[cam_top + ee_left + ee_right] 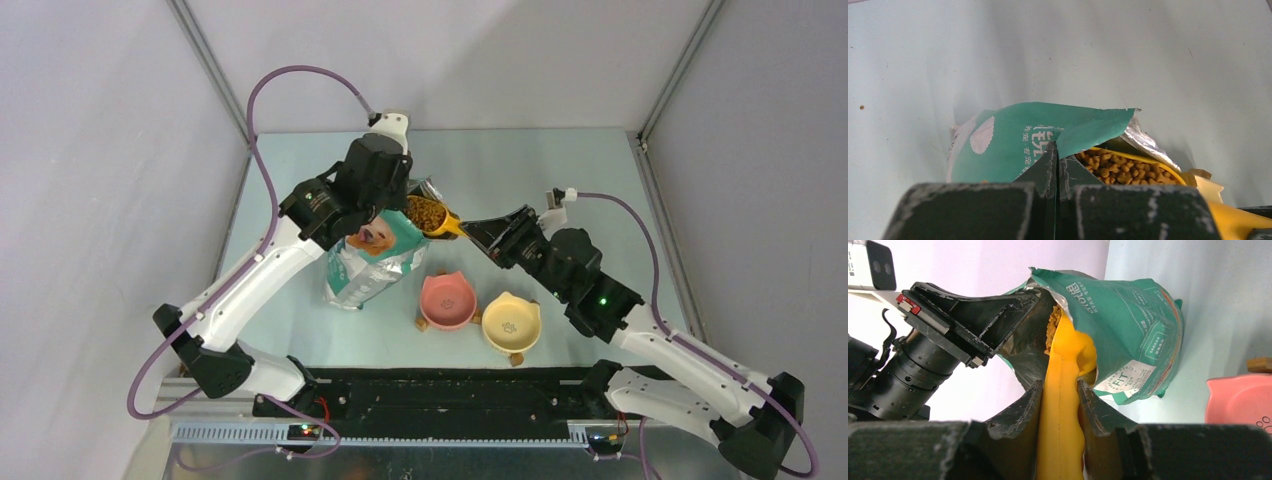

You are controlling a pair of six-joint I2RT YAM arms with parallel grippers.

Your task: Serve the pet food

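Observation:
The green-white foil bag [372, 258] stands upright left of centre, with its mouth open. My left gripper [402, 192] is shut on the bag's top edge; in the left wrist view [1055, 156] the green foil [1008, 140] is pinched between the jaws. My right gripper [482, 233] is shut on the handle of the orange scoop [443, 224]. The scoop's cup sits at the bag mouth, heaped with pet food [425, 213]. The kibble also shows in the left wrist view [1120, 167]. In the right wrist view the gripper [1060, 390] clamps the handle [1063, 430], and a little kibble [1054, 322] shows inside the bag [1133, 330].
A pink cat-eared bowl [447, 301] and a yellow one [511, 323] stand side by side in front of the bag, near the table's front edge. The pink bowl's rim also shows in the right wrist view [1243, 400]. Grey walls enclose the table.

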